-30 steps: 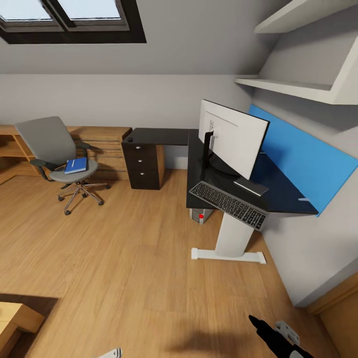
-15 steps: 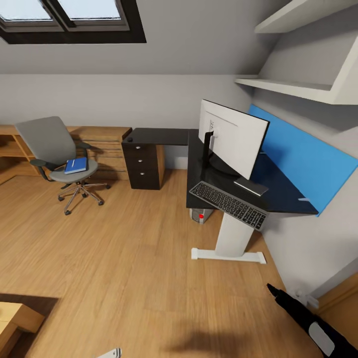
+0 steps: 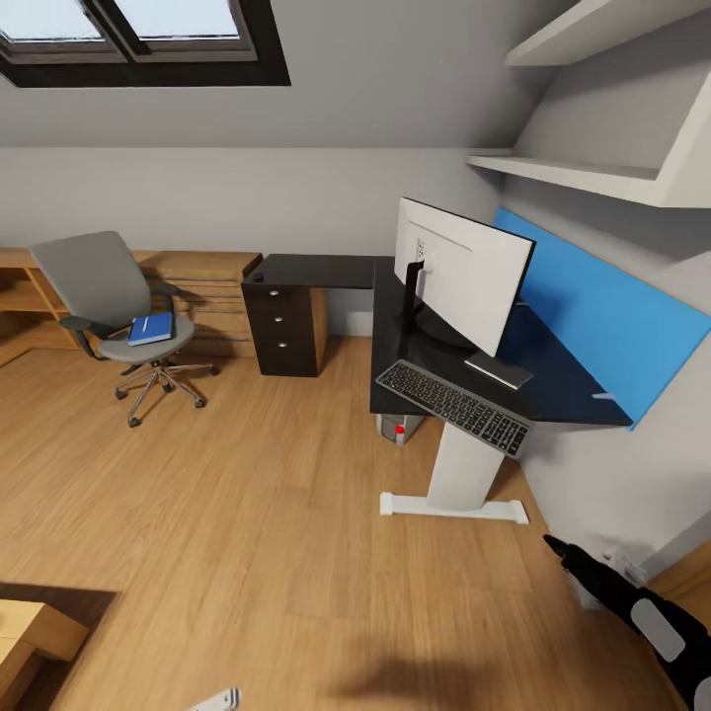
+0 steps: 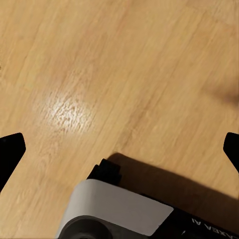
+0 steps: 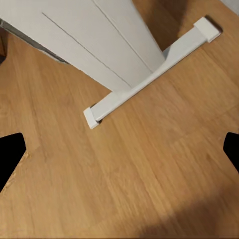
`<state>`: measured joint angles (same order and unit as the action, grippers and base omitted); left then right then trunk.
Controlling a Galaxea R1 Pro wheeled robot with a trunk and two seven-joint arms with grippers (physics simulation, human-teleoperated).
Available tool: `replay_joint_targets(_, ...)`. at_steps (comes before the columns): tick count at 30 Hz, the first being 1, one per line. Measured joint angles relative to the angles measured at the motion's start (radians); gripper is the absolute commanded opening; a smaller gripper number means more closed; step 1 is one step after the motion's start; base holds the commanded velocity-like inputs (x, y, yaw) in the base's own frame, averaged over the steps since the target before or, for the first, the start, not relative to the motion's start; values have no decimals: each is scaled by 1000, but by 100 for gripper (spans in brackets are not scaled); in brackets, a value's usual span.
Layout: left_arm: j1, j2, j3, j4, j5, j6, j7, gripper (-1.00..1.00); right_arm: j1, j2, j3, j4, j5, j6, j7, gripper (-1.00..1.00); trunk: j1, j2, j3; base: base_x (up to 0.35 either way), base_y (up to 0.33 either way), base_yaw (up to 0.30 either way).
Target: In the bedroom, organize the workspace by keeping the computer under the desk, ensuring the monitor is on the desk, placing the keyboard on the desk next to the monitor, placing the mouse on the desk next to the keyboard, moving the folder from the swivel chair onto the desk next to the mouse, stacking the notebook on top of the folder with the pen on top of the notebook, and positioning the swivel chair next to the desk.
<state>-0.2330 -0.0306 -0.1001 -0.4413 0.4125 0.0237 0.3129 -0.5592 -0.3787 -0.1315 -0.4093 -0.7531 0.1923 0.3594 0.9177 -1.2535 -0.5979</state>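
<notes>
The black-topped desk (image 3: 326,271) carries the white-backed monitor (image 3: 464,276), the keyboard (image 3: 454,405) at its front edge, and a grey notebook (image 3: 500,370) by the monitor's base. A small black mouse (image 3: 258,277) lies above the drawer unit. The computer (image 3: 400,427) stands on the floor under the desk. The blue folder (image 3: 150,329) rests on the swivel chair (image 3: 118,306) at the left. I cannot make out the pen. My right arm (image 3: 632,612) reaches toward the desk's white leg (image 5: 114,55); the right gripper (image 5: 119,149) is open. The left gripper (image 4: 119,149) hangs open over bare floor.
A wooden dresser (image 3: 202,286) stands behind the chair. White shelves (image 3: 583,178) and a blue wall panel (image 3: 612,316) line the right wall. A wooden furniture corner (image 3: 30,637) juts in at the lower left. Light wood floor (image 3: 247,513) lies between me and the desk.
My right arm has swung forward and to the right, toward the desk's leg and the right wall. The room and the camera have not shifted.
</notes>
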Motion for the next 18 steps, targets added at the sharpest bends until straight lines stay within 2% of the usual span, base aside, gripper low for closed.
replay_joint_targets(8,0,0,2,-2,-3,-65,-2,100,-39,-7,-25,-1,-57,16,-13,100,0,0,0,0,0,0)
replay_joint_targets(13,0,0,2,-2,-3,-79,-4,100,-54,-33,-59,-5,-116,39,-16,100,0,0,0,0,0,0)
replay_joint_targets(15,0,0,1,-2,-3,-83,-6,100,-70,-53,-74,-6,-170,92,-14,100,0,0,0,0,0,0)
replay_joint_targets(18,0,-1,1,-2,-3,-85,-7,100,-78,-70,-87,-8,-237,145,-11,100,0,0,0,0,0,0)
